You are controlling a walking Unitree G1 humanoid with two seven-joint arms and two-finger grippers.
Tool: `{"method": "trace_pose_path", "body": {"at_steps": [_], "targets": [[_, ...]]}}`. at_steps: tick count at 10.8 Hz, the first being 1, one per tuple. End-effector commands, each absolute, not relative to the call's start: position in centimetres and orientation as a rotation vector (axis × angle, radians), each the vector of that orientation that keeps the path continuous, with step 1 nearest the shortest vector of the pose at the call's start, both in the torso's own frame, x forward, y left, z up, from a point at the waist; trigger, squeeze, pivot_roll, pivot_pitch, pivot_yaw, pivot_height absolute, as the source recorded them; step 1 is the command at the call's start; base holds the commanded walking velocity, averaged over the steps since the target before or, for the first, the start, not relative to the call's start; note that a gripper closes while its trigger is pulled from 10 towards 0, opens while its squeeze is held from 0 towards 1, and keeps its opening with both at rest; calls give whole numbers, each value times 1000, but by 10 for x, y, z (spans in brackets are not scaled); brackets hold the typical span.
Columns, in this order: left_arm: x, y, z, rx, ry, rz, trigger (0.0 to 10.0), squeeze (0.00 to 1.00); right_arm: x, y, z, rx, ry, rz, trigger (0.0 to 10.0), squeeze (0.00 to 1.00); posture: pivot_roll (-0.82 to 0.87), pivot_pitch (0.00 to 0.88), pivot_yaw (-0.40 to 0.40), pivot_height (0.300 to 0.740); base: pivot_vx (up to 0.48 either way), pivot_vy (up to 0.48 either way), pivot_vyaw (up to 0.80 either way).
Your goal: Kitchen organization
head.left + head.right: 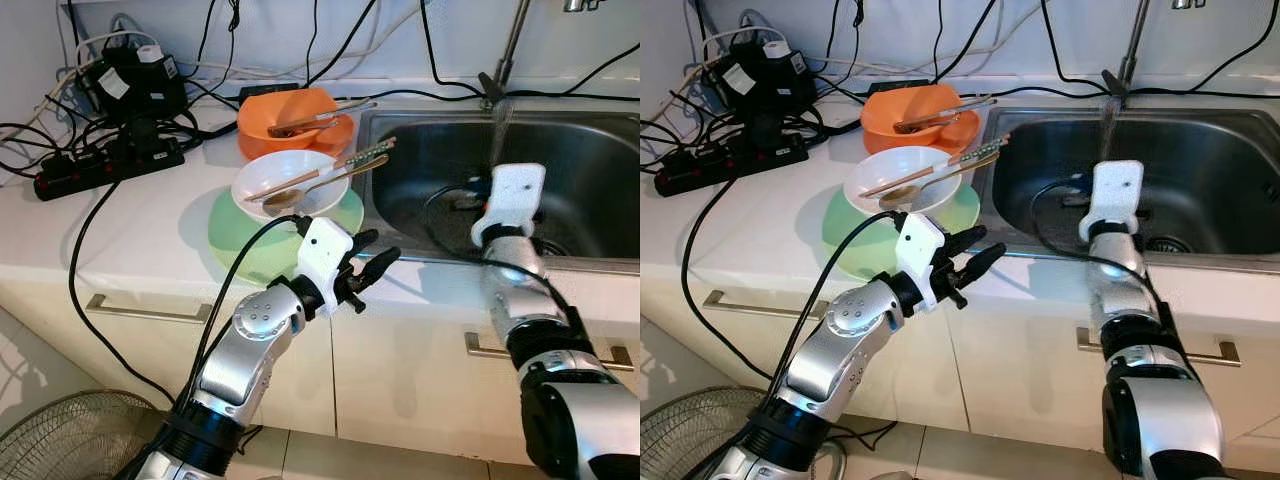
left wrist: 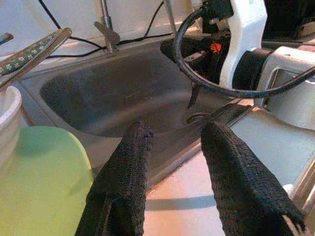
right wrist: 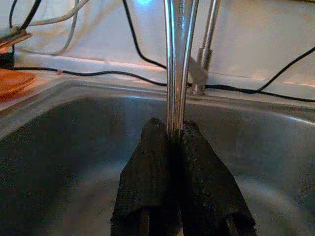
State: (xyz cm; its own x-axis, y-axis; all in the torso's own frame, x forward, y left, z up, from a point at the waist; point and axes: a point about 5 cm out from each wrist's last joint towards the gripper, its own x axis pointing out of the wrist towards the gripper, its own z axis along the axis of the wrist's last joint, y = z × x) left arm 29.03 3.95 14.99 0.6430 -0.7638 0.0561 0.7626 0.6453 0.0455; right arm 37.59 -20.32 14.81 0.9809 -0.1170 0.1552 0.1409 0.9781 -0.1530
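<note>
Dishes wait stacked on the desk (image 1: pixel 120 230) just left of the sink (image 1: pixel 590 190), which fits a wash-up job: the steel basin takes up the right side of the scene, with the tap (image 1: pixel 505 60) at its back edge. On the desk a green plate (image 1: pixel 240 245) lies lowest, a white bowl (image 1: pixel 290 180) sits on it with a spoon (image 1: pixel 310 188) and chopsticks (image 1: pixel 330 168) laid across its rim, and an orange bowl (image 1: pixel 295 120) behind holds tongs (image 1: pixel 320 120). A power strip (image 1: pixel 105 165) and a tangle of cables sit at the desk's far left, well apart from the sink. The right pincer (image 3: pixel 174 135) reaches into the basin in front of the tap, clamped tight on the slim handles of metal cutlery (image 3: pixel 178 59) that stand upright between its fingers, probably held there for rinsing. The left pincer (image 1: pixel 372 262) hovers at the front edge of the desk, touching nothing, fingers (image 2: pixel 123 182) spread apart and empty, aimed toward the sink and just beside the green plate, likely ready to take the next piece from the stack
</note>
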Motion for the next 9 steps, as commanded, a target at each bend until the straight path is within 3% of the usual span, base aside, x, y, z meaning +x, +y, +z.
{"method": "trace_pose_path", "body": {"at_steps": [1, 8, 9], "targets": [[290, 44, 141, 34, -34, -858, 10000, 0, 379, -198, 154, -174, -168, -121, 10000, 0, 64, 0, 90, 740, 0, 0, 0], [287, 41, 136, 54, -8, -896, 10000, 0, 374, -196, 136, -169, -118, -115, 10000, 16, 61, 0, 99, 740, 0, 0, 0], [287, 40, 135, 54, -8, -899, 10000, 0, 374, -196, 137, -167, -121, -116, 10000, 949, 59, 0, 99, 740, 0, 0, 0]]}}
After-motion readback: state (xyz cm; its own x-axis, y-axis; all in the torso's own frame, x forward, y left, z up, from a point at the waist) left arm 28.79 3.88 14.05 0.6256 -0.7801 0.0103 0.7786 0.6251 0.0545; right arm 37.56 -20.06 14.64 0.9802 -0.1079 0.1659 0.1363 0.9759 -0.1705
